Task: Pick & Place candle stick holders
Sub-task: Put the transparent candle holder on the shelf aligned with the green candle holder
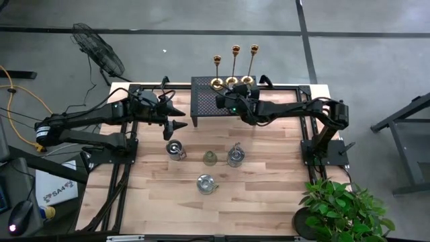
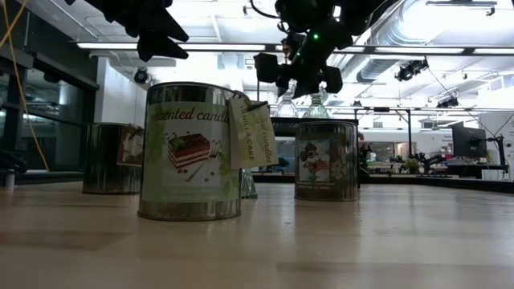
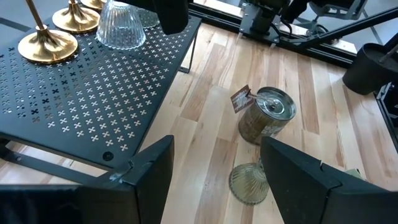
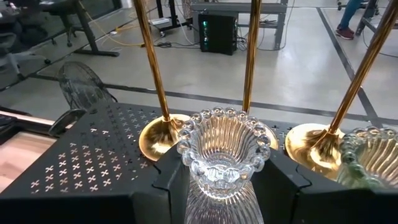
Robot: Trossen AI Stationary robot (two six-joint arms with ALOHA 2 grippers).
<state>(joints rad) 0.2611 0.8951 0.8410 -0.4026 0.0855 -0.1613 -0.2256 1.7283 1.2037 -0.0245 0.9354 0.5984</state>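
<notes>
Tabletop: pale wood planks point(image 1: 269, 188), framed by dark rails on which both arms are mounted.
Black mesh stand: perforated metal platform point(image 1: 205, 101) at the far middle of the tabletop, raised on thin legs.
Brass holders: three tall thin candle stick holders point(image 1: 235, 66) with round bases, upright in a row along the stand's far edge.
Right claw: over the stand point(image 4: 219, 186), its fingers closed on a ribbed clear glass holder point(image 4: 221, 152) with a beaded rim, held upright just in front of the brass bases.
Second glass holder: a like piece point(image 4: 370, 158) on the stand, just beside the right-hand brass base.
Left claw: raised above the tabletop by the stand's near left corner point(image 3: 214, 171), fingers wide apart and holding nothing.
Loose glass holder: one ribbed clear piece point(image 1: 210, 158) on the wood, between two candle tins.
Candle tins: three labelled metal tins point(image 1: 206, 183), point(image 1: 175, 150), point(image 1: 234, 156) on the near half of the tabletop, well apart from the stand.
Potted plant: green leaves point(image 1: 342, 208) at the near right corner.
Room: grey concrete floor point(image 1: 363, 60); a floor fan point(image 1: 97, 50) beyond the far left corner; ceiling strip lights and ducting show in the low view.
</notes>
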